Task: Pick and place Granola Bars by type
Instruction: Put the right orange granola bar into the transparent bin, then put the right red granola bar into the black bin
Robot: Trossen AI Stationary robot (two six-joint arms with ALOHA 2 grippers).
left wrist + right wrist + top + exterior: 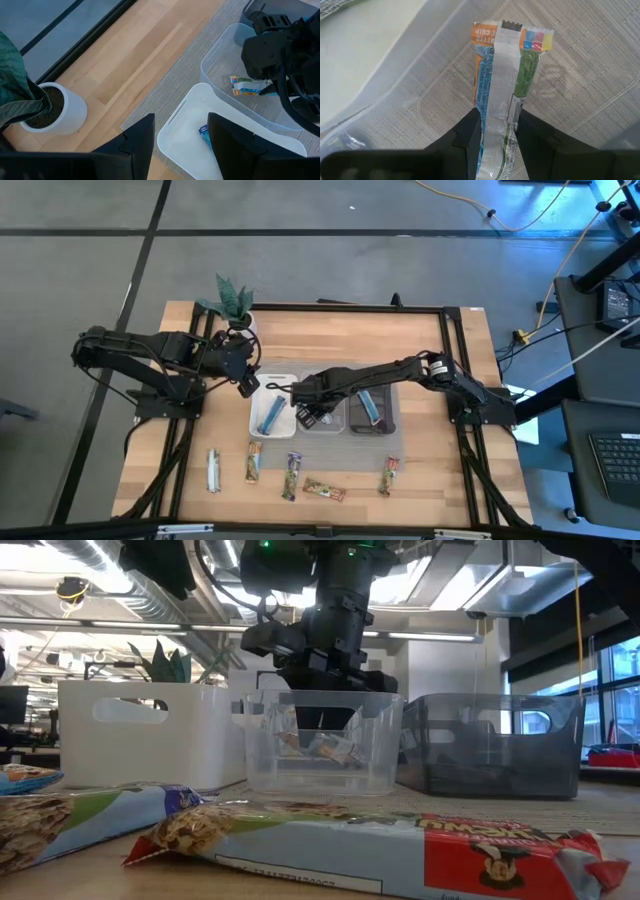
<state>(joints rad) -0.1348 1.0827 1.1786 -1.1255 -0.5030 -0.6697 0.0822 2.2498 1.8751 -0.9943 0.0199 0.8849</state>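
Note:
My right gripper (309, 406) reaches down into the clear middle tray (318, 427) and is shut on a granola bar (502, 75) with a silver seam and orange, blue and green panels. The low view shows that gripper (322, 718) inside the tray with the bar (325, 747) under it. My left gripper (248, 380) hangs open (181, 145) over the far end of the white tray (257, 420), where a blue bar (271, 415) lies. Another blue bar (368, 406) lies in the dark tray (392, 425). A silver-white bar (213, 470) and several brown-green-red bars (325, 489) lie flat on the near table. My right gripper pinches the granola bar between its two fingers (470, 132), on the bar's part nearest the wrist (497, 125). The fingers come from above into the clear tray. The bar's crimped free end (512, 27) reaches out over the tray's floor; whether it touches the floor I cannot tell.
A small potted plant (233, 305) stands at the table's far left, close behind my left gripper. The three trays sit side by side on a grey mat (330, 442). The loose bars lie in a row along the near edge; bare wood (430, 350) lies to the far right.

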